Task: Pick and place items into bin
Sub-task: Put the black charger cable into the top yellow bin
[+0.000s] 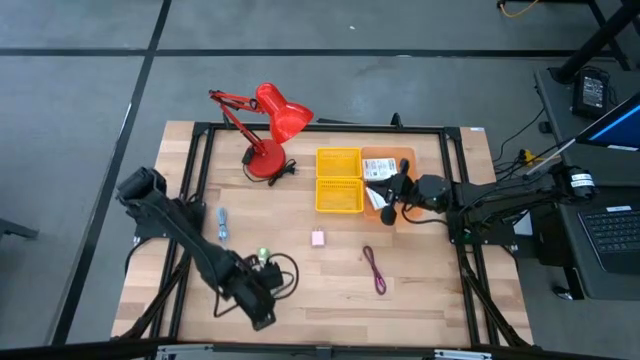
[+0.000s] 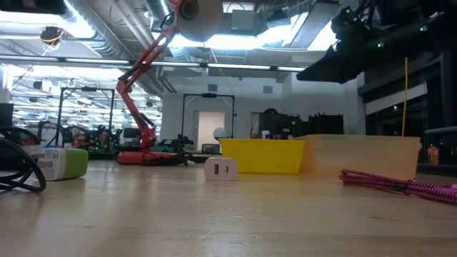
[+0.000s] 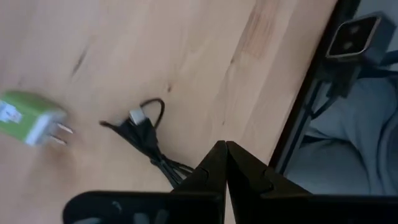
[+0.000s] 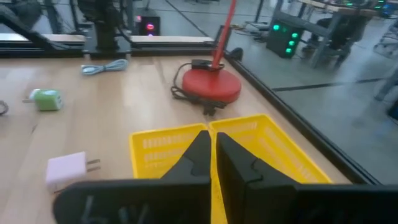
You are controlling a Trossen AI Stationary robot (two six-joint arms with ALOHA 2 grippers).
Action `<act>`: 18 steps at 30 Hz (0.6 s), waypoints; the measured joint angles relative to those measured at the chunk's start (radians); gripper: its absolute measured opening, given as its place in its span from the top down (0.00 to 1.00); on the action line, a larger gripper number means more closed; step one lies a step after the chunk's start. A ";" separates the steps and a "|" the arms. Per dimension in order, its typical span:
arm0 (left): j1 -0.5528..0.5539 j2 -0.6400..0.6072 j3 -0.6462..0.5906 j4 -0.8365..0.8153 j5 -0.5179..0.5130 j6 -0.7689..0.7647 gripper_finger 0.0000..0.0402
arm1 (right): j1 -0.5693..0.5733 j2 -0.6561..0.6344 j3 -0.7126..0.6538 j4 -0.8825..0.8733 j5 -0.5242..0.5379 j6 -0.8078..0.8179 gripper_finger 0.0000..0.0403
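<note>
Items lie scattered on the wooden worktop (image 1: 330, 290): pink block (image 1: 318, 238) near the centre, maroon cord (image 1: 375, 269) toward the front, green piece (image 1: 263, 255) and black cord (image 1: 283, 272) front left, a pale blue cable (image 1: 222, 223) nearer the left edge. White packets (image 1: 378, 169) rest in the orange bin (image 1: 403, 154), which touches two yellow bins (image 1: 339, 181). Left hand (image 1: 262, 318), clenched and empty, sits close to the front edge. Right hand (image 1: 391, 188), clenched and empty, hangs over the orange bin beside the yellow bins. Open worktop surrounds the pink block. A red lamp (image 1: 272, 125) stands at the rear.
</note>
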 joint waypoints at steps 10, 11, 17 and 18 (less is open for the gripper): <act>-0.027 0.102 0.017 -0.036 0.023 -0.126 0.99 | 0.000 0.000 0.000 0.060 -0.005 0.000 0.98; -0.026 0.109 0.017 -0.036 0.011 -0.136 0.98 | 0.000 0.000 0.000 0.060 -0.005 0.000 0.98; -0.025 0.126 0.017 -0.055 -0.006 -0.188 0.90 | 0.001 0.000 0.000 0.028 -0.086 0.000 0.98; -0.025 0.126 0.017 -0.058 -0.006 -0.203 0.88 | 0.001 0.000 0.000 0.026 -0.091 0.000 0.98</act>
